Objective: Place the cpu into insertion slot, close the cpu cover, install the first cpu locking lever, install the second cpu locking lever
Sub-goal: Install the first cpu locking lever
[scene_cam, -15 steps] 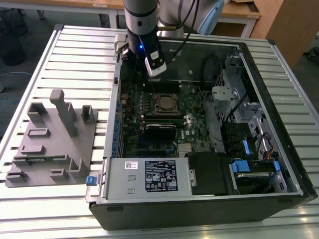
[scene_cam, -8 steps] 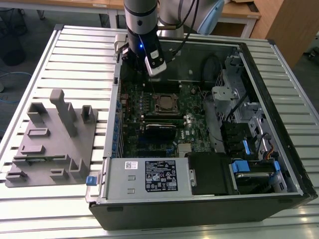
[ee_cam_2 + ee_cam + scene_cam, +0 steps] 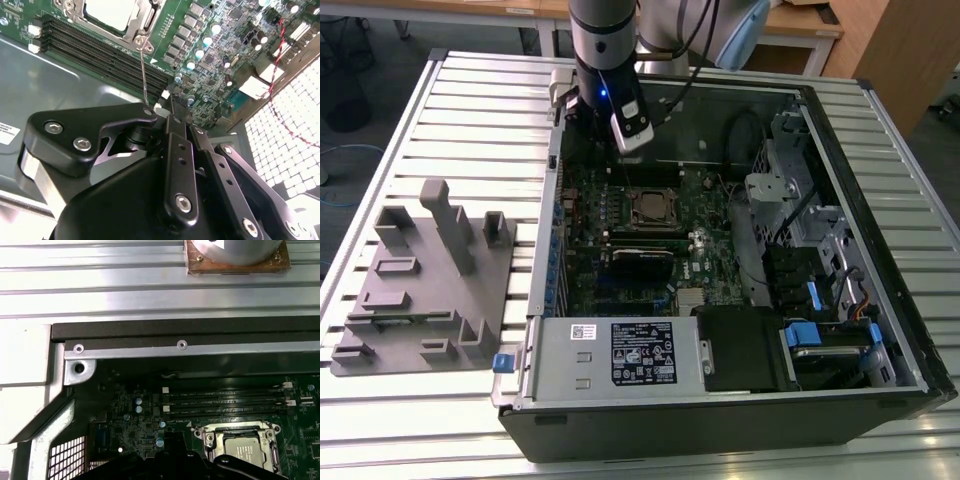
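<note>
Inside your computer case (image 3: 720, 425), cpu (image 3: 243, 450) sits framed by the closed cpu cover (image 3: 235, 429); gripper (image 3: 167, 112) hovers close, grip unclear.

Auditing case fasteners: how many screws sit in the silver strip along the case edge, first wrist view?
2. One screw at the corner end of the silver strip; the other screw farther along it. More may lie out of frame.

- Bright, even overhead light in the exterior view: the slatted table (image 3: 420, 110) shines pale and the inside of the computer case (image 3: 720, 425) is shaded.
- In the second wrist view the perforated panel (image 3: 292, 135) is washed out white and the chip (image 3: 112, 12) glares.
- In the first wrist view the circuit board (image 3: 125, 415) is dim.
</note>
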